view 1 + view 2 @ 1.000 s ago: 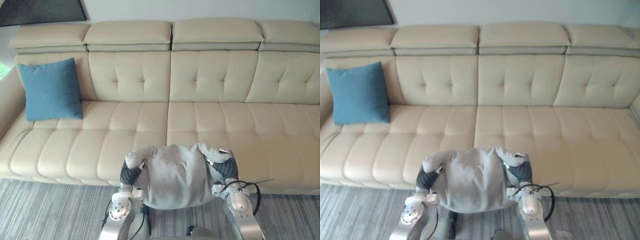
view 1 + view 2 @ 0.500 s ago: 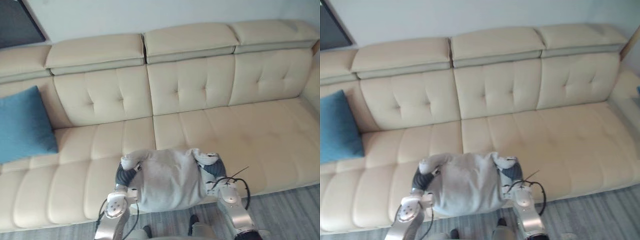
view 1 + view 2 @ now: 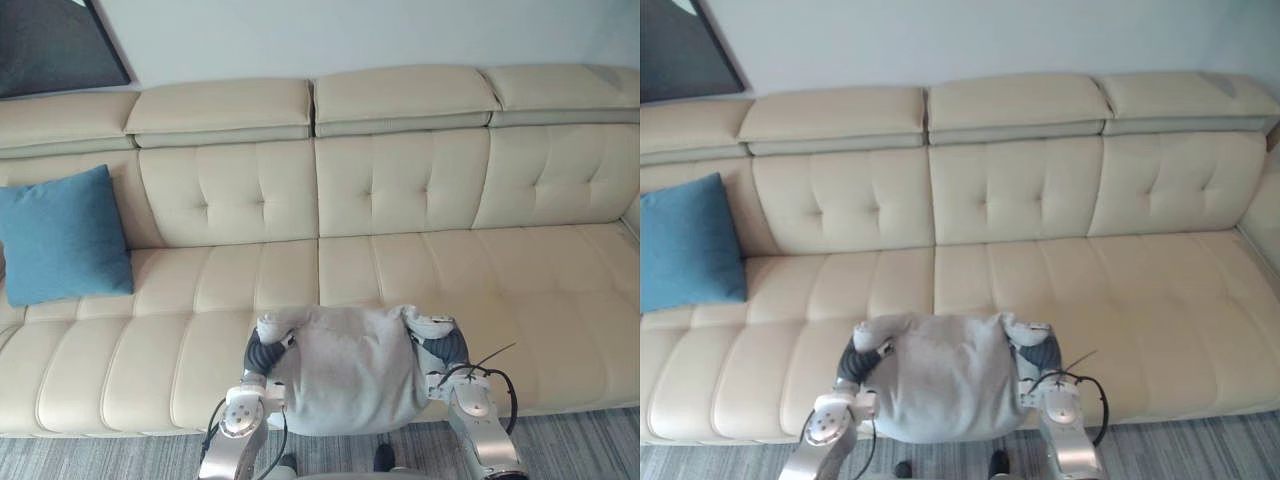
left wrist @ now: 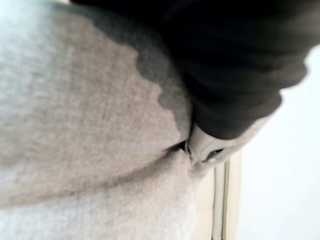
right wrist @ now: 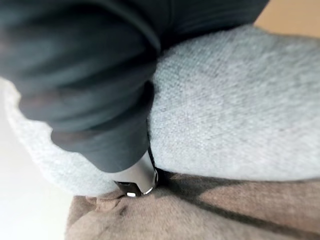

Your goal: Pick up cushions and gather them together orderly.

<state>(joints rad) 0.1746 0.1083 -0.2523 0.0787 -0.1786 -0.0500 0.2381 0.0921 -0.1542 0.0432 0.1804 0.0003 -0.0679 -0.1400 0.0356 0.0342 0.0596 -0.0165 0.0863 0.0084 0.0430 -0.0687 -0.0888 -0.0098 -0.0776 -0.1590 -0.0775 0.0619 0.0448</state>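
The grey cushion (image 3: pixel 345 370) hangs in front of the sofa (image 3: pixel 400 190), before the front edge of its middle seats and clear of the seat surface. It is held up between the two hands. It is a plump, roughly square pillow in pale heather-grey cloth, and the wrist views show a fine woven grain. Its upper edge is pulled fairly straight, its two top corners bunch up into small soft ears, and its lower edge bulges round and slack.

The left hand (image 3: pixel 262 350) is pressed into the cushion's left upper corner and the right hand (image 3: pixel 447 345) into its right upper corner. On each, the dark ribbed cover shows beside the cloth. In each wrist view a silver part sinks into a fold of the fabric, and the rest is buried; both hands clench the cloth.

A blue cushion (image 3: pixel 65 235) stands upright at the sofa's left end, leaning on the backrest, well apart from the grey one. The sofa is cream, tufted leather with four headrests. A dark frame (image 3: pixel 50 45) hangs on the wall above its left end, and a striped grey rug (image 3: pixel 100 460) lies along its base
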